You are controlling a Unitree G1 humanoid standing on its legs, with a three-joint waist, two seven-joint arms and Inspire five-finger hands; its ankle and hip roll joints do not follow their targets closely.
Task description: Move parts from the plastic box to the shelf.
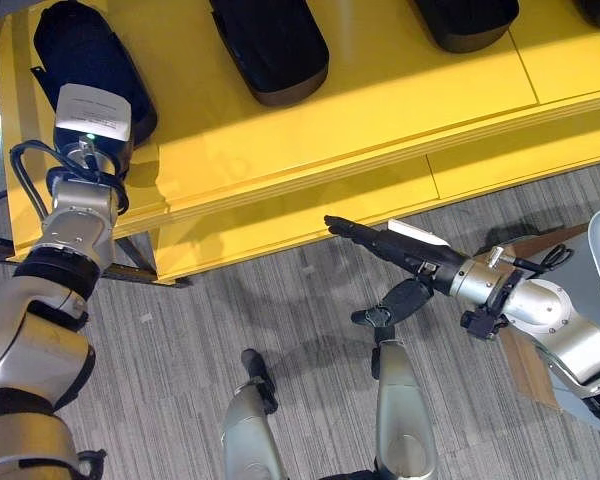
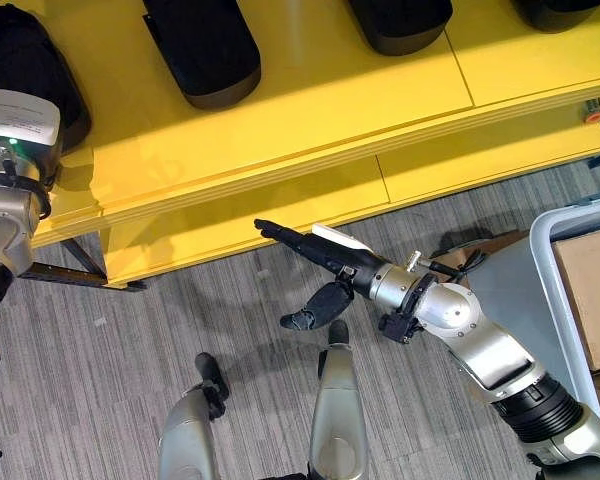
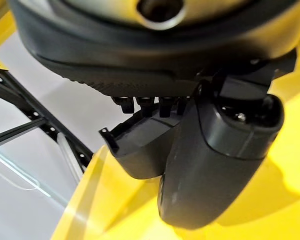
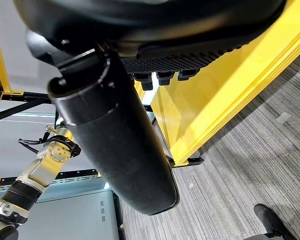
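So the big yellow shelf (image 1: 380, 110) takes up the whole 12 o'clock side, sitting over grey striped carpet (image 1: 200, 330). There's a row of black parts lined up on top of it: one part (image 1: 270, 45) around 12 o'clock, another part (image 1: 465, 20) toward 1 o'clock, plus the leftmost part (image 1: 75, 60) up at 10 o'clock. Over at 3 o'clock you can see the corner of the grey plastic box (image 2: 545, 225) with a brown cardboard piece (image 2: 592, 290) inside it.

The left hand (image 3: 215, 165) is right up at that leftmost part on the shelf, touching it, but honestly I can't tell what its fingers are doing since they're hidden. The right hand (image 2: 325, 258) is out over the carpet just in front of the shelf edge, fingers straight and holding nothing.
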